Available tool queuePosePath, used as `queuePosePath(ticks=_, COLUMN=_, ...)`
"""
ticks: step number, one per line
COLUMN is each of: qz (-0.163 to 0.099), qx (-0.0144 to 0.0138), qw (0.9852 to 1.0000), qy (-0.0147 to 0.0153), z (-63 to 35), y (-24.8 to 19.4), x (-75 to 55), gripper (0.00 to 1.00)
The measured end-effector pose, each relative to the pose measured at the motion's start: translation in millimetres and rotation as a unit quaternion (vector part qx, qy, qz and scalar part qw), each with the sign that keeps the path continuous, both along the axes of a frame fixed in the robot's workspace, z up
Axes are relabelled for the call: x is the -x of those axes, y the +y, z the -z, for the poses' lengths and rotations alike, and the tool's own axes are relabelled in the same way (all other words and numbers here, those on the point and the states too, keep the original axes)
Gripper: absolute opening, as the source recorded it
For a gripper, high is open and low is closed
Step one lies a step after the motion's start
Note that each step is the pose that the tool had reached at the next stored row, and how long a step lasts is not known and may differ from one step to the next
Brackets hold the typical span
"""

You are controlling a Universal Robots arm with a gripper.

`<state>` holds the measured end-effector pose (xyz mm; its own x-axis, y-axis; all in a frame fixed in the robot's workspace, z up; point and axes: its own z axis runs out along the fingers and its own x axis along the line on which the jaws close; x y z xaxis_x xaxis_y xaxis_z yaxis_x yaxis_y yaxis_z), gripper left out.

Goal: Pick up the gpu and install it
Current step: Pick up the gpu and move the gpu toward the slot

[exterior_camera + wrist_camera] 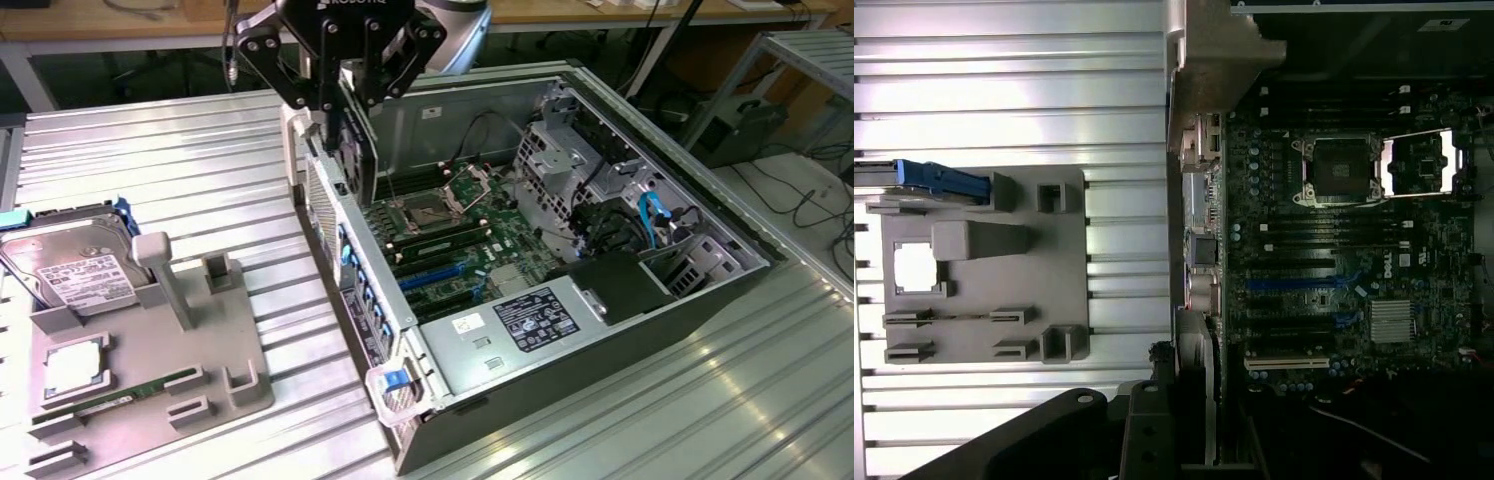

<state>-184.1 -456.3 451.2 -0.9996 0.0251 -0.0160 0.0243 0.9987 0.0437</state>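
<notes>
The gripper (350, 92) was clenched on the gpu (355, 150), which hung upright straight beneath it, flat along the case wall (320, 215) at the exterior view's left, over the motherboard's (461, 225) far end

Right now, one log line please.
gripper: shut on gpu | gpu: held upright above open computer case | installed: not yet

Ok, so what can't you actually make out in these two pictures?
Exterior view: the arm above the gripper is cut off by the top edge.
Exterior view: the gpu has its top hidden by the gripper holding it.
Wrist view: the gpu is edge-on, so neither face shows.
Exterior view: the hard drive label text is too small to read.
</notes>
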Motion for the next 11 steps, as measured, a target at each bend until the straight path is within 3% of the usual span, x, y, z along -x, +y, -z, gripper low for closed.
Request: queuePosePath(ticks=11, qz=0.0, qx=0.0, qw=1.0, qy=0.0, z=0.0, y=0.0, x=-16.1, gripper=0.28)
